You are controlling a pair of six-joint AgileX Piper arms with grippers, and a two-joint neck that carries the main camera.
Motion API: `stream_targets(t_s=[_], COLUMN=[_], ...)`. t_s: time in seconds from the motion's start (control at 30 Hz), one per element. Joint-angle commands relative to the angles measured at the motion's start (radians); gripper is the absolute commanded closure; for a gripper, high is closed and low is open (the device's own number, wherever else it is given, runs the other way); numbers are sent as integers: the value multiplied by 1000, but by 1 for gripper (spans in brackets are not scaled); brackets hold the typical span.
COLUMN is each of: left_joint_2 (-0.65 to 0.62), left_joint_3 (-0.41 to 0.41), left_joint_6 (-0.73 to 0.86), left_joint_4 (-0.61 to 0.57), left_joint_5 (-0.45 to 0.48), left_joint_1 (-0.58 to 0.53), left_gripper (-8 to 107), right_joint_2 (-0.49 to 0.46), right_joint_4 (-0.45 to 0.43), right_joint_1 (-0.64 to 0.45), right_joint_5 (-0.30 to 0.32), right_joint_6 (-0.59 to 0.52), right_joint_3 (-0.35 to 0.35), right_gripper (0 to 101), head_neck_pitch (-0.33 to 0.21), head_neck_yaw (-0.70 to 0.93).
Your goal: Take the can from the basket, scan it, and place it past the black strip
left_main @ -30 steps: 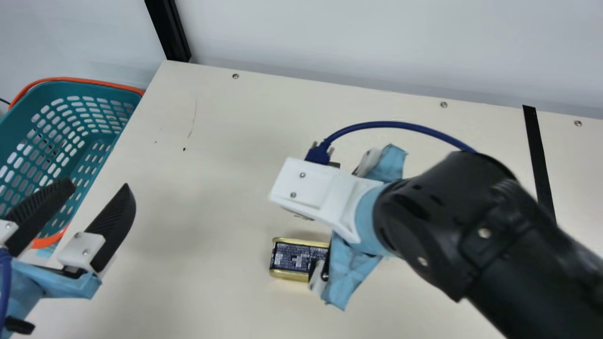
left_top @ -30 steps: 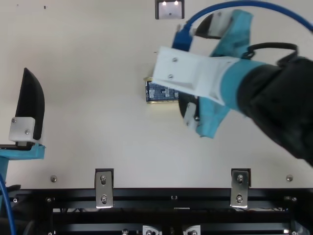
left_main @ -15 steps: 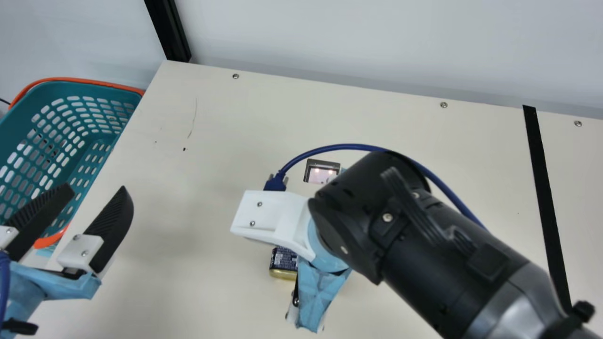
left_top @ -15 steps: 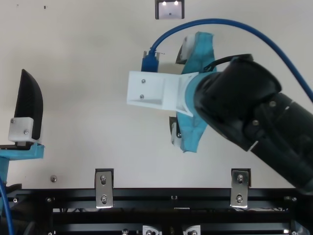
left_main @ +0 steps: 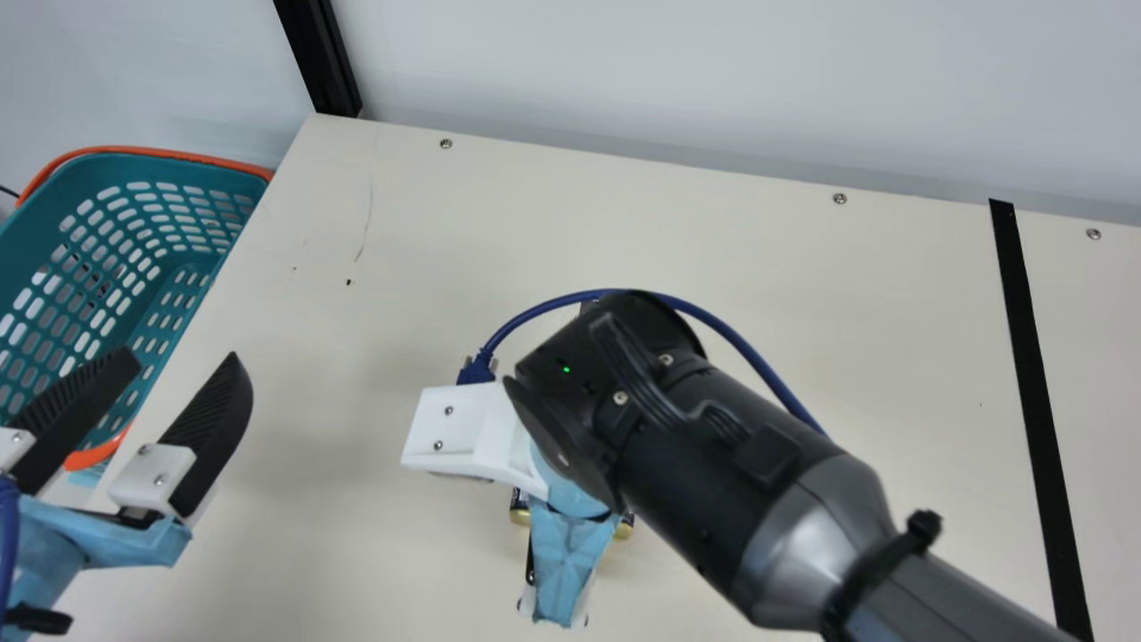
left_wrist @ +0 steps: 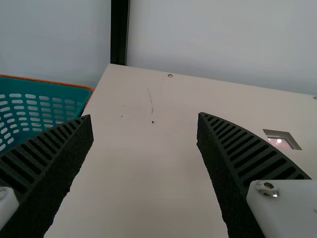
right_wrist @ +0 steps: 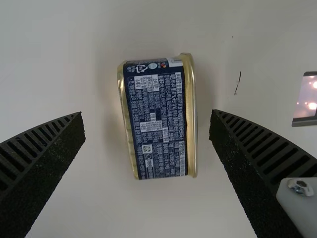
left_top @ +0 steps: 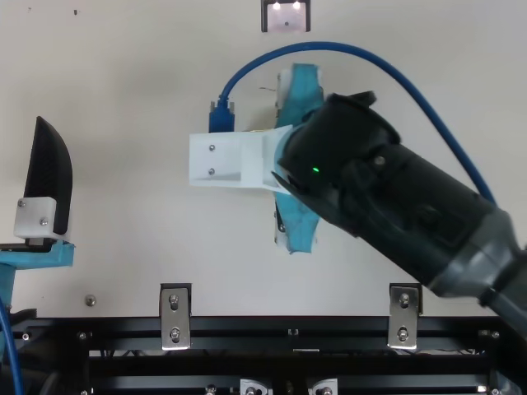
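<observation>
Blue and gold, the can (right_wrist: 158, 119) lies beneath the right tool (left_top: 298, 222), spread like the left tool (left_main: 184, 355)

The can (right_wrist: 157, 119) blocks the middle between the right gripper's (left_top: 300, 218) parted fingers, with free table (right_wrist: 101, 153) either side of it. Open room lies between the left gripper's (left_main: 183, 355) fingers; the basket (left_main: 134, 151) stands beyond one.

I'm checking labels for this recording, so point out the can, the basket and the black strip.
Can (right_wrist: 158, 124): right wrist view, middle of its printed dark-blue label.
Basket (left_main: 178, 169): main view, teal band just below its far rim.
Black strip (left_main: 1035, 401): main view, about midway along its visible length.
</observation>
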Motion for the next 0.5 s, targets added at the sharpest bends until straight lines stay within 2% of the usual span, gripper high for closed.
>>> stream_targets(t_s=[0.0,0.07,0.1,0.13,0.47], left_joint_2=[0,0,0,0,0], left_joint_3=[0,0,0,0,0], left_joint_6=[0,0,0,0,0], left_joint_4=[0,0,0,0,0], left_joint_5=[0,0,0,0,0], left_joint_1=[0,0,0,0,0], left_gripper=[9,9,9,9,9], right_joint_2=[15,31,38,44,64], right_joint_4=[-3,-6,-8,-8,-8], right_joint_1=[-3,-7,-11,-14,-56], right_joint_5=[-3,-7,-10,-14,-47], right_joint_6=[-8,-16,-18,-21,-1], right_joint_3=[-6,-13,-16,-18,-23], right_gripper=[0,0,56,101,101], head_neck_pitch=[-4,-4,-4,-4,-4], head_neck_yaw=[-1,-1,-1,-1,-1])
